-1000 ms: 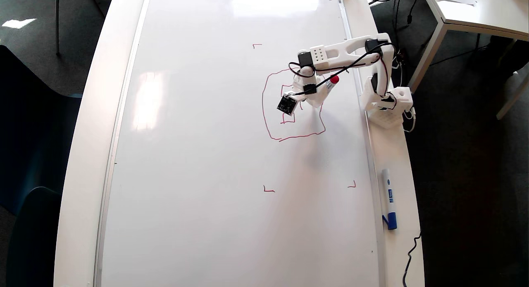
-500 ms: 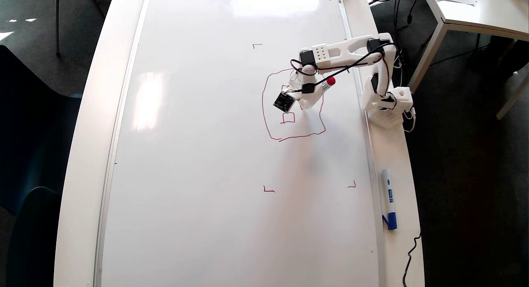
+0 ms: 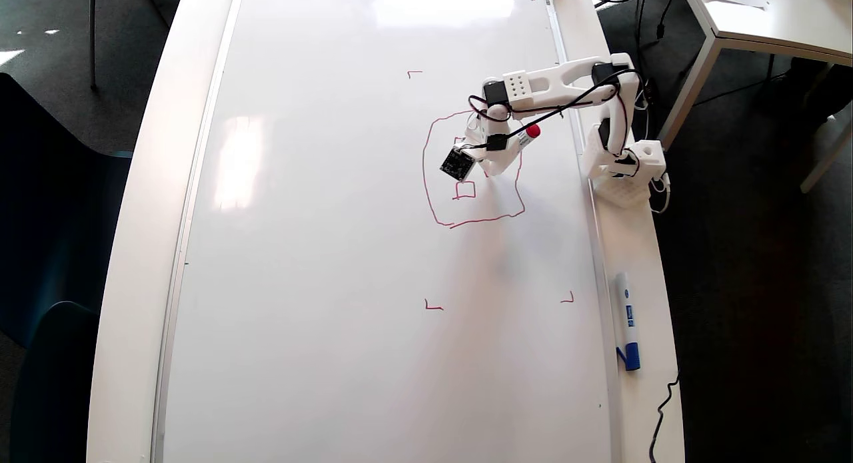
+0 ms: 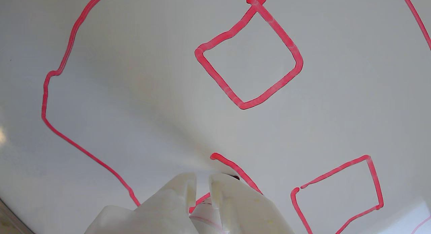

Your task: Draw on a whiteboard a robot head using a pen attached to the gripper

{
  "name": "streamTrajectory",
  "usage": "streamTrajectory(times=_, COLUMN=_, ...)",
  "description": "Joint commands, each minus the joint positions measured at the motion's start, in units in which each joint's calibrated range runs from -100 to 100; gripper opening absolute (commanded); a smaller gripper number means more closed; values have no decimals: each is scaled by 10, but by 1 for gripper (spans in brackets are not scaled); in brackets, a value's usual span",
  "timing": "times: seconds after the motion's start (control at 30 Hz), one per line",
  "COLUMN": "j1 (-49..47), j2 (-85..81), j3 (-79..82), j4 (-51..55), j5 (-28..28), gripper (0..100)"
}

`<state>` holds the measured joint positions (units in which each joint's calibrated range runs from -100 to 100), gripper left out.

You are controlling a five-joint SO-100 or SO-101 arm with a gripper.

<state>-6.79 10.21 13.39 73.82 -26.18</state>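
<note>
The whiteboard [image 3: 333, 250] fills the table. The robot head [image 3: 474, 171] is a red wobbly outline near the board's right side, with a small square [image 3: 465, 190] inside it. My gripper [image 3: 491, 166] hangs over the inside of the outline, shut on the pen [image 3: 528, 135], whose red cap sticks out to the right. In the wrist view my gripper [image 4: 202, 180] enters from the bottom with the pen [image 4: 206, 213] between its fingers [image 4: 175, 200]. The tip touches the board at a short red stroke [image 4: 232, 166]. Two red squares [image 4: 249, 55] [image 4: 340, 193] and the outline [image 4: 60, 65] show there.
A white marker with a blue cap [image 3: 627, 323] lies on the table edge right of the board. The arm's base [image 3: 626, 170] is clamped at that edge. Small red corner marks [image 3: 433, 306] [image 3: 568, 298] [image 3: 414, 72] sit on the board. A black cable [image 3: 663, 410] runs at lower right.
</note>
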Motion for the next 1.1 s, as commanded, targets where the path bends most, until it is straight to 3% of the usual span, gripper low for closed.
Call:
streamTrajectory(times=0.0, j1=-4, j2=-28, j3=-8, j4=-3, j5=1, gripper=1)
streamTrajectory(times=0.5, j1=-8, j2=-134, j3=-9, j4=12, j5=3, gripper=1)
streamTrajectory(times=1.07, j1=17, j2=10, j3=-212, j4=5, j5=15, gripper=1)
